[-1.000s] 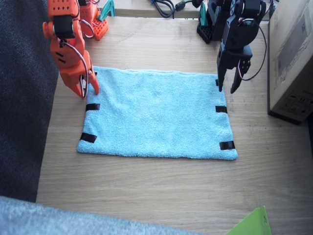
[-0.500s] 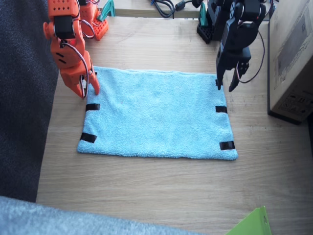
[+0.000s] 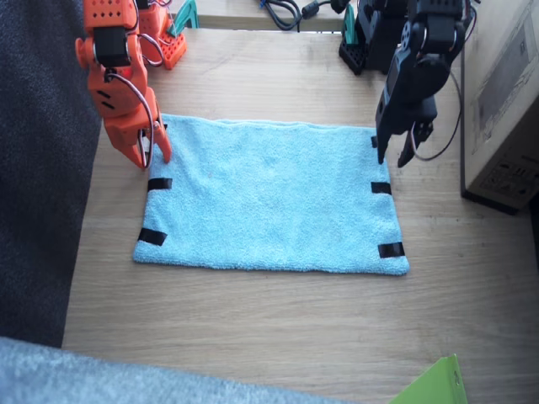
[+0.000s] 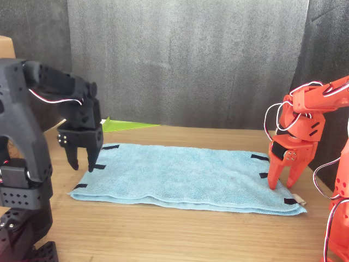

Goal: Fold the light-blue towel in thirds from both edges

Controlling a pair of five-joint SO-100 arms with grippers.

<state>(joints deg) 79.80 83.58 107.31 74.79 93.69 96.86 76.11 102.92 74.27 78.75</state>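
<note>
One flat fluffy light-blue towel (image 3: pixel 271 195)

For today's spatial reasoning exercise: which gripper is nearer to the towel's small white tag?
Right. The right gripper stands on the towel edge beside the white tag; the left gripper hangs over the opposite edge.

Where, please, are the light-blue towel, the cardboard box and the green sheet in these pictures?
light-blue towel (image 3: pixel 269 198): fixed view, centre of the flat cloth.
cardboard box (image 3: pixel 504 93): fixed view, its side panel.
green sheet (image 3: pixel 434 385): fixed view, its visible corner at the bottom edge.
</note>
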